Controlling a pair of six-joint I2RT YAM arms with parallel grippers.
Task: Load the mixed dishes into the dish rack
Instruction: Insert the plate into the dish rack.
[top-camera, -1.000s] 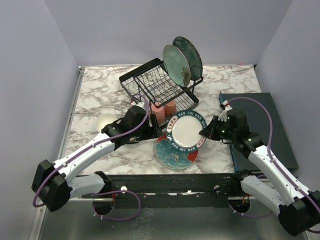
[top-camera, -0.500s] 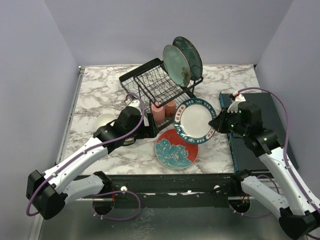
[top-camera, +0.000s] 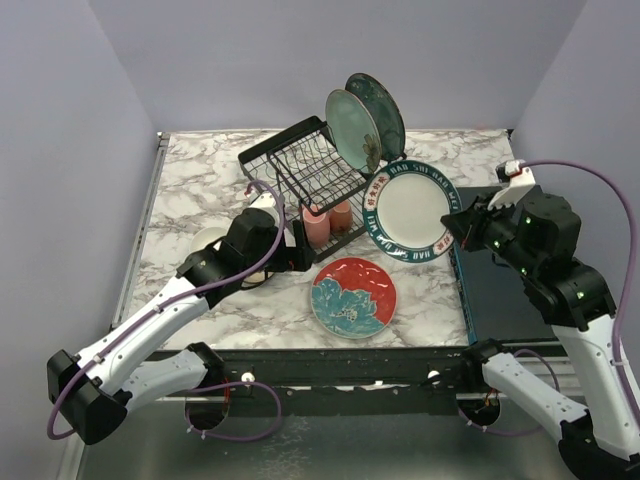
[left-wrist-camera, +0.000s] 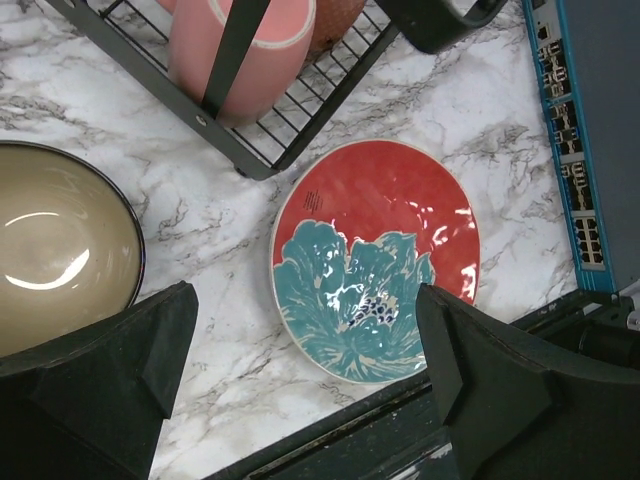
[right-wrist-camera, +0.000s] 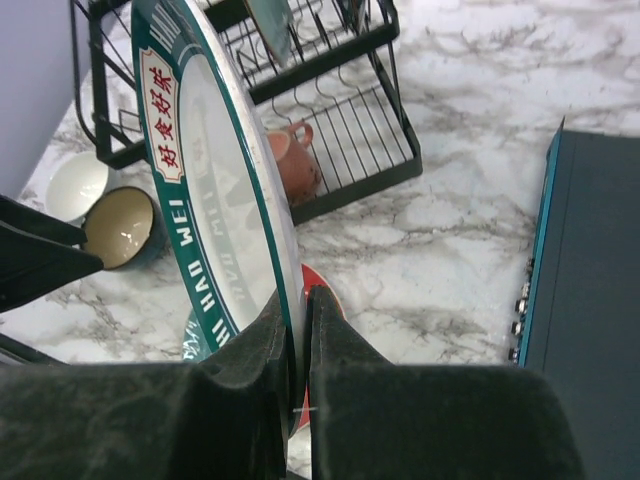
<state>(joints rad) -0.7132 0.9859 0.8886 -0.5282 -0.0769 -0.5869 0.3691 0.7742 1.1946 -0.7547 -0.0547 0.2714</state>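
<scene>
A white plate (top-camera: 408, 210) with a green lettered rim hangs tilted on edge just right of the dish rack (top-camera: 312, 170), and my right gripper (top-camera: 456, 226) is shut on its rim. The right wrist view shows the fingers (right-wrist-camera: 340, 360) pinching that plate (right-wrist-camera: 215, 180). A pale green plate (top-camera: 350, 130) and a dark teal plate (top-camera: 379, 110) stand in the rack's upper basket. Two pink mugs (top-camera: 315, 226) sit in its lower tray. The red plate (top-camera: 352, 297) lies flat on the table. My left gripper (left-wrist-camera: 305, 390) is open above the marble, between the dark bowl (left-wrist-camera: 60, 255) and the red plate (left-wrist-camera: 375, 260).
A white bowl (top-camera: 210, 240) sits left of the dark bowl (top-camera: 252, 272). A dark teal slab (top-camera: 520, 260) with a blue edge lies at the right. The rack's lower tray (left-wrist-camera: 290, 130) is close in front of my left gripper. Side walls enclose the marble table.
My right gripper has lifted the white plate off the red plate, up and right, tipping it on edge beside the rack. My left gripper has opened wide and drawn back slightly left.
</scene>
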